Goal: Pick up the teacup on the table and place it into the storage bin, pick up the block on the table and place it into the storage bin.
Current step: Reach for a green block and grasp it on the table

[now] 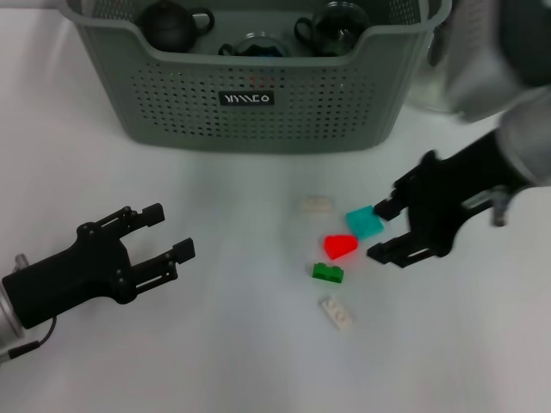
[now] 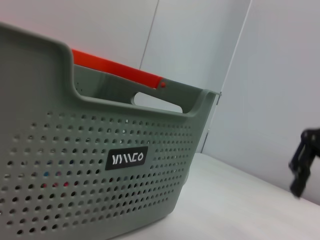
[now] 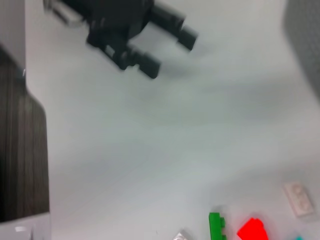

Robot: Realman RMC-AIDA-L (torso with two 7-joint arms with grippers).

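The grey-green storage bin (image 1: 258, 103) stands at the back of the table and fills the left wrist view (image 2: 100, 150). No teacup shows on the table; dark cups (image 1: 331, 26) and a teapot (image 1: 176, 24) lie inside the bin. Several blocks sit mid-table: teal (image 1: 365, 222), red (image 1: 340, 246), green (image 1: 327, 274) and two white ones (image 1: 317, 204) (image 1: 337, 312). My right gripper (image 1: 380, 230) is open, its fingertips still well above the teal block's right side. My left gripper (image 1: 168, 231) is open and empty at the lower left, also seen far off in the right wrist view (image 3: 165, 45).
A clear glass vessel (image 1: 430, 86) stands right of the bin, partly behind my right arm. The right wrist view shows the green block (image 3: 217, 225), red block (image 3: 251, 230) and a white block (image 3: 299, 197). A red bar (image 2: 117, 70) shows behind the bin.
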